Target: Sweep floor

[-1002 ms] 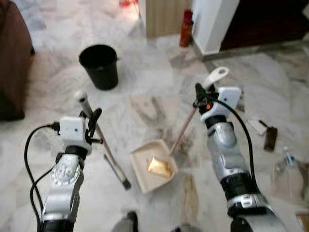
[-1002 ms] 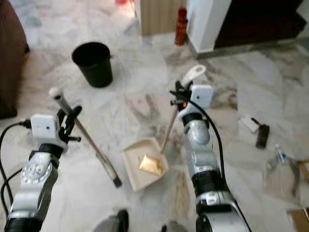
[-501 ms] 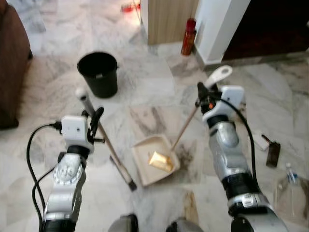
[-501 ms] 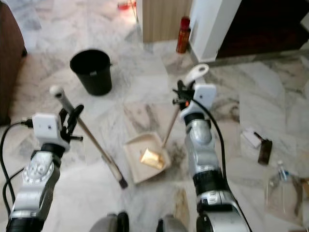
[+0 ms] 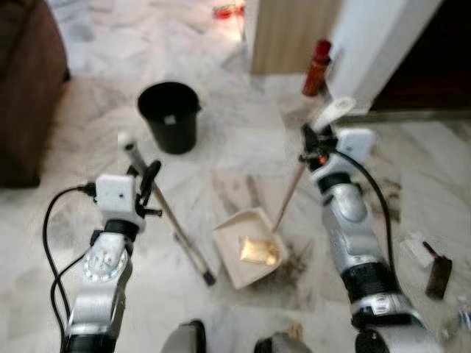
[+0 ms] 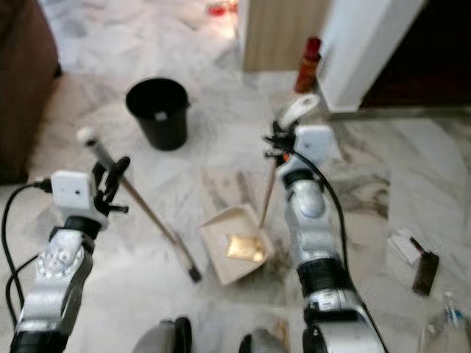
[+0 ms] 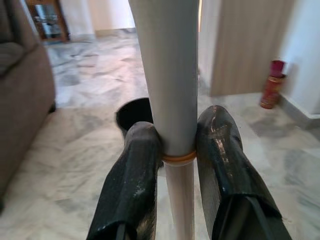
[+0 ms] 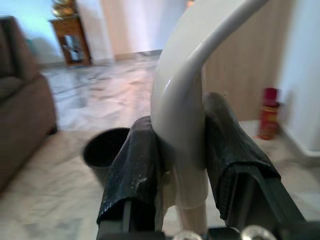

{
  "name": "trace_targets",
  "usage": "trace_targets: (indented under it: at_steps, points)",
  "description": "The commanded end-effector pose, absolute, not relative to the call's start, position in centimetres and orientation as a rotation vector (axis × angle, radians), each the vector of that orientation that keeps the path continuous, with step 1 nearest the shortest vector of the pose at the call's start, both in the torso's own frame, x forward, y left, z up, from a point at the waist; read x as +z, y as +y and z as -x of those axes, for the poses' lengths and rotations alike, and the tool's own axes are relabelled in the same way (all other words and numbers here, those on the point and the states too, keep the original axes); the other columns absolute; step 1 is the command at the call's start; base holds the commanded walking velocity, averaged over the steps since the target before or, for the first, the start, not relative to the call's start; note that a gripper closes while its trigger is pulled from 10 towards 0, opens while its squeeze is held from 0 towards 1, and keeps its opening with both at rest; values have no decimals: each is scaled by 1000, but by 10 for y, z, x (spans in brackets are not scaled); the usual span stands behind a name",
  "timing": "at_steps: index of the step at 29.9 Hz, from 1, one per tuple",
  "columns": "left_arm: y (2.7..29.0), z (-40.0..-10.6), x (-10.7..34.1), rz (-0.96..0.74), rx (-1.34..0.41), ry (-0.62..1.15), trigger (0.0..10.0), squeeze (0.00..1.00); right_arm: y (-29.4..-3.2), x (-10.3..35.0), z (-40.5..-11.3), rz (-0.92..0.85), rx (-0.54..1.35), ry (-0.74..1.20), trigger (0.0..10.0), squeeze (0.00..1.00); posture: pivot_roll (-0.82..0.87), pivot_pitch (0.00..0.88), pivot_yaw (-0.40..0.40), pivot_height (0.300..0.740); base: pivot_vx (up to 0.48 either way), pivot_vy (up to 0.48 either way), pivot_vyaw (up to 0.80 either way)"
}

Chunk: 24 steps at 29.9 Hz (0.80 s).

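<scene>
Claws clamp round poles: left claw (image 7: 172, 165) on broom (image 5: 171, 215), right claw (image 8: 182, 150) on cream plastic dustpan (image 5: 249, 254).

dustpan (image 5: 246, 254) lies between both arms, broom (image 5: 165, 213) to its left, bucket (image 5: 170, 115) behind them.

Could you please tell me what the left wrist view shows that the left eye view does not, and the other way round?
The left wrist view alone gives the close grip: the left gripper has its black fingers shut around the broom handle at an orange ring. The left eye view alone gives the cream dustpan on the floor with a yellow wrapper in it, its long handle held by the right gripper, and the broom's lower end beside the pan. Both show the black bucket, the red bottle, the brown sofa and the marble floor.
</scene>
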<state>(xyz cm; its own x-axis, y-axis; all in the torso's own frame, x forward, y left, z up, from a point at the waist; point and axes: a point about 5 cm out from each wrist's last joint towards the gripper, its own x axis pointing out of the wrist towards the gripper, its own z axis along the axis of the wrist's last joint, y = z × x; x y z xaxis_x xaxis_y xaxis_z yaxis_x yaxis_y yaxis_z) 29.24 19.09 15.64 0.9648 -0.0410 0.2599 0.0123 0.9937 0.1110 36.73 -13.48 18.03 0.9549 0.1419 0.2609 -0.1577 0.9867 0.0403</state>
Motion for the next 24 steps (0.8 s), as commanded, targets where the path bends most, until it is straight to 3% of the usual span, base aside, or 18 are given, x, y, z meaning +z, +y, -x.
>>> trace_targets:
  at_steps: [1,24]
  points:
    - [189,-291,163,-132,-33,-300,10000,0,-135,191,-366,-130,155,-316,10000,0,-7,221,-16,740,382,0,0]
    - [186,-292,162,-135,-49,-300,10000,0,-130,193,-366,-151,189,-317,10000,0,-3,209,-17,740,384,0,0]
